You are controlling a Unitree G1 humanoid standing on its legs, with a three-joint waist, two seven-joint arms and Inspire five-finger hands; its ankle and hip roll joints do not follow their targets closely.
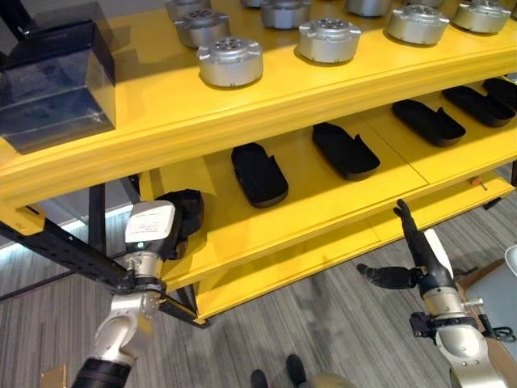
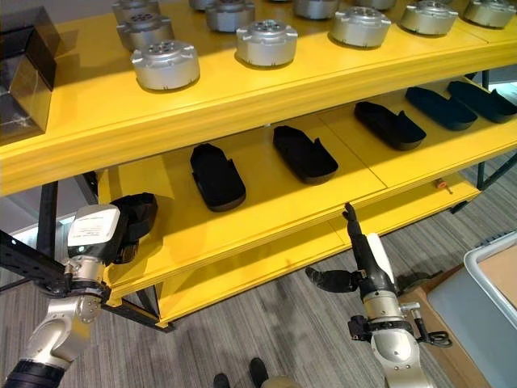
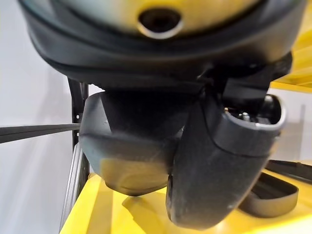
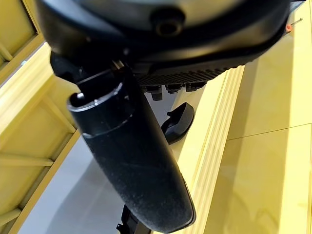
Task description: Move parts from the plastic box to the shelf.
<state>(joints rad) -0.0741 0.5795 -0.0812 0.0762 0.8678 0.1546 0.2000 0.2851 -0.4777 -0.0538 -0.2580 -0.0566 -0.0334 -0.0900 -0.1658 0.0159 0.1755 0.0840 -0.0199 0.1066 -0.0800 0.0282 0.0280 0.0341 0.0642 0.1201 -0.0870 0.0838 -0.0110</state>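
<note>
I have the left hand (image 1: 153, 230) at the end of the middle shelf (image 1: 323, 202), its fingers curled round a black part (image 1: 187, 212) that sits at the shelf's edge. From the left wrist view I judge the part is touching or nearly touching the shelf, though the hand hides the contact, so I call this placement under way, not finished.

The right hand (image 2: 365, 260) hangs below the shelf's front lip, well apart from any part, fingers straight and thumb spread out to the side, holding nothing.

Beyond my left hand I count five black parts already lying along the same shelf, the nearest (image 1: 259, 174) a short way along from it, then one more (image 1: 346, 150), and three further towards the far end. With the held one that makes six.

On the top shelf (image 1: 161, 113) above I count at least nine metal discs (image 1: 230, 61).

Beside the right arm I see a box corner (image 2: 493, 279); its contents are out of sight, so I cannot say what remains.
</note>
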